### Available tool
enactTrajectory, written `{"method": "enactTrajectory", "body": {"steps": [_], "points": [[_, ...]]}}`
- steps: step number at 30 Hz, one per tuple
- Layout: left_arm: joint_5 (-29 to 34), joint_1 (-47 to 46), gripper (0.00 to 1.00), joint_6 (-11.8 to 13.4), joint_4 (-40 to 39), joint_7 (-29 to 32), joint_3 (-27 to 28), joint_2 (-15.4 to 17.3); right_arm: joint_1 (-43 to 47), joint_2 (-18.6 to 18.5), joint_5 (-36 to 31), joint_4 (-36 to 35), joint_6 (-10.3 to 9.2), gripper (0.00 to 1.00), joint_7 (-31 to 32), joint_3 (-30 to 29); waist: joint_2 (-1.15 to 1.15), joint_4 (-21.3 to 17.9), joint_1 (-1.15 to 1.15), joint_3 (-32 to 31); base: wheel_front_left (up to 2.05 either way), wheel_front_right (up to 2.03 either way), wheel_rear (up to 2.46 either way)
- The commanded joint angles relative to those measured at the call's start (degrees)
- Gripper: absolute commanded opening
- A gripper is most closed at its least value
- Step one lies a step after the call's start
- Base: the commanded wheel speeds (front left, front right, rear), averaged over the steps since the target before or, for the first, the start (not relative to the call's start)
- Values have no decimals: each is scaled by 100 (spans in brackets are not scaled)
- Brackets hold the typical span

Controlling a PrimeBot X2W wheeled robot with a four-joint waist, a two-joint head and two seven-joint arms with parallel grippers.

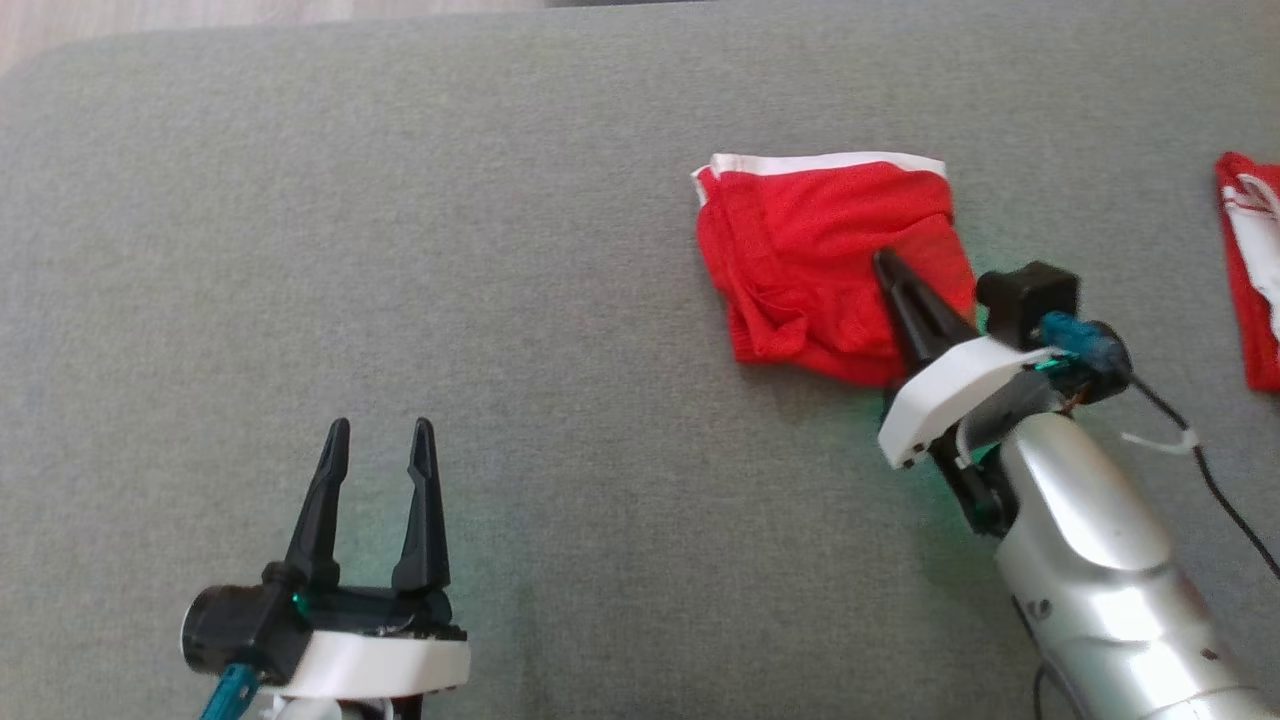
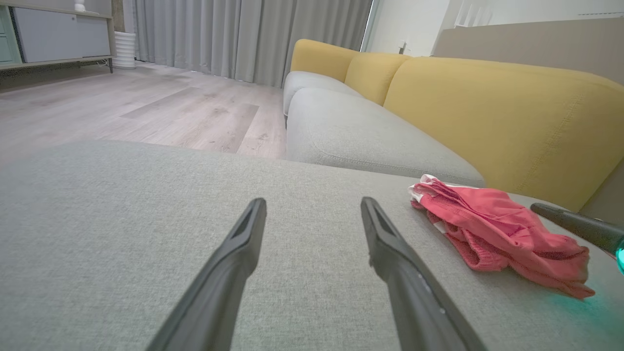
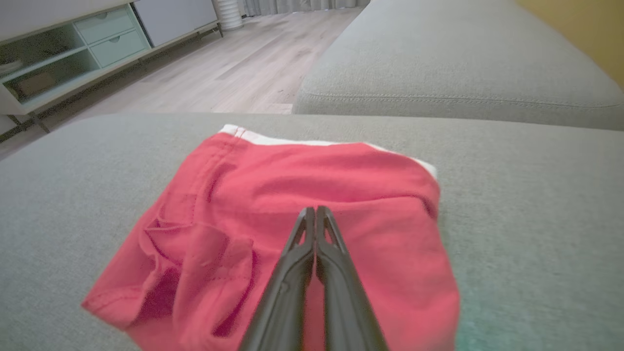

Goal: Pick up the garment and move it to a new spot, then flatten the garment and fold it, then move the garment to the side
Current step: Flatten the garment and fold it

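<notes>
The garment (image 1: 800, 260) is red with a white band along its far edge, and it lies folded into a rough square on the grey cushion (image 1: 500, 300). My right gripper (image 1: 885, 258) is shut, its two fingers pressed together with the tips over the middle of the garment (image 3: 302, 185). No fabric shows between the fingers in the right wrist view, where the right gripper (image 3: 316, 210) points at the red fabric. My left gripper (image 1: 380, 430) stands open over bare cushion at the lower left, well apart from the garment (image 2: 497, 229). Nothing is between its fingers (image 2: 243, 243).
Another red and white cloth (image 1: 1250, 270) lies at the cushion's right edge. A cable (image 1: 1220, 490) trails from my right wrist. A grey sofa seat (image 2: 360, 141) with yellow back cushions (image 2: 487, 107) lies beyond, then wooden floor (image 2: 146, 107) and a low cabinet (image 3: 73, 53).
</notes>
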Motion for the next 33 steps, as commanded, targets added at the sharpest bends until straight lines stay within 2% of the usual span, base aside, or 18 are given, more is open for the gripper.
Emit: {"method": "enactTrajectory", "body": {"steps": [1, 6, 11, 20, 27, 33], "points": [[55, -137, 100, -1, -136, -29, 128, -6, -183, 73, -63, 0, 43, 0, -122, 161, 0, 64, -1, 38, 0, 0, 0], [34, -147, 100, 33, -123, -29, 132, -6, -368, 251, 13, 687, 43, 0, -526, 496, 0, 152, -1, 55, 0, 0, 0], [15, -137, 100, 48, -138, -29, 145, -6, -337, 339, 153, 997, 43, 0, -732, 1038, 0, 194, -1, 80, 0, 0, 0], [-2, -120, 100, 75, -132, -29, 151, -6, -230, 430, 563, 1050, 43, 0, -880, 1902, 0, 161, -1, 60, 0, 0, 0], [-4, -59, 100, 78, -104, -29, 109, -6, -83, 450, 741, 887, 43, 0, -976, 2287, 0, 68, -1, -74, 0, 0, 0], [17, -14, 100, 63, -67, -29, 116, -6, 20, 452, 932, 834, 43, 0, -808, 2654, 0, 8, -1, -177, 0, 0, 0]]}}
